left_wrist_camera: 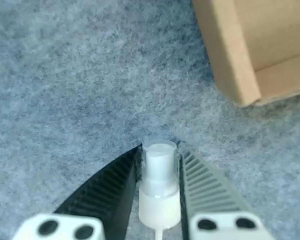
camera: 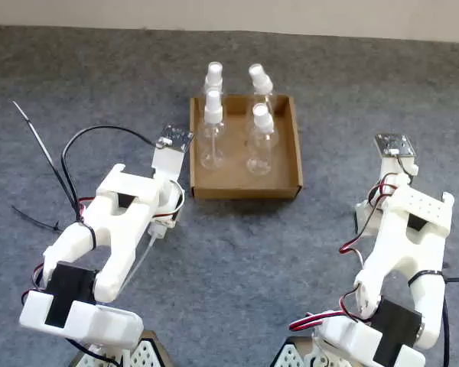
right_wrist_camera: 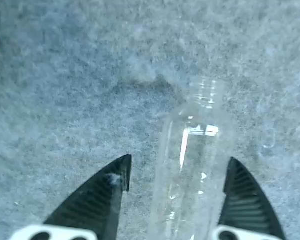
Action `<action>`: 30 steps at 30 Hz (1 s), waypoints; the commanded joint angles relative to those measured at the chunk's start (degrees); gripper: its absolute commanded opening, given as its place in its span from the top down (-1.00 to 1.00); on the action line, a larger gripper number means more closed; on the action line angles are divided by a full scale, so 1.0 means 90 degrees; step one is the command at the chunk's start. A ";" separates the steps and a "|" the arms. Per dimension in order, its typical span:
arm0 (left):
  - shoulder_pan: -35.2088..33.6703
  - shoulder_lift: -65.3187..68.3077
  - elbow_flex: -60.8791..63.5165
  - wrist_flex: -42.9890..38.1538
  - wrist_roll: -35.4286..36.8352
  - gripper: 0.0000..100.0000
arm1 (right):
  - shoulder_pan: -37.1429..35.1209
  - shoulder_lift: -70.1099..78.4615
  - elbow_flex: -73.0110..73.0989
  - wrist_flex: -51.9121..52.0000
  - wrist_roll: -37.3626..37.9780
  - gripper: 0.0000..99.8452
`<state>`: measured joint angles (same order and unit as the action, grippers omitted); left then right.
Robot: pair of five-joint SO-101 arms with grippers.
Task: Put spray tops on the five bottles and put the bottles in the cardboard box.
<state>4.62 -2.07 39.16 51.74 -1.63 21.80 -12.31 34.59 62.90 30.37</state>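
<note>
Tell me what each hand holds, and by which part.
Left hand: the spray top, pinched by the sides of its head. Right hand: nothing; it is open around an uncapped bottle.

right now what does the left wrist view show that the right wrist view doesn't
Only the left wrist view: a white spray top clamped in the left gripper. Only the right wrist view: a clear bottle with no top, inside the open right gripper. Both: grey carpet and part of the cardboard box.
</note>
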 commanded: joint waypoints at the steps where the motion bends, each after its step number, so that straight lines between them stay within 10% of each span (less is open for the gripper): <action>1: 0.0034 -0.0122 0.0015 -0.0068 0.0049 0.84 | 0.0024 -0.0259 -0.0317 -0.0122 0.0264 0.59; 24: 0.0034 -0.0122 0.0015 -0.0068 0.0049 0.84 | 0.0230 0.0718 -0.0396 -0.0669 0.0293 0.60; 30: 0.0034 -0.0122 0.0015 -0.0068 0.0049 0.84 | 0.0220 0.0718 -0.0396 -0.0708 0.0303 0.86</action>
<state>4.62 -2.07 39.16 51.74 -1.63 23.47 -5.36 34.24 57.45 32.40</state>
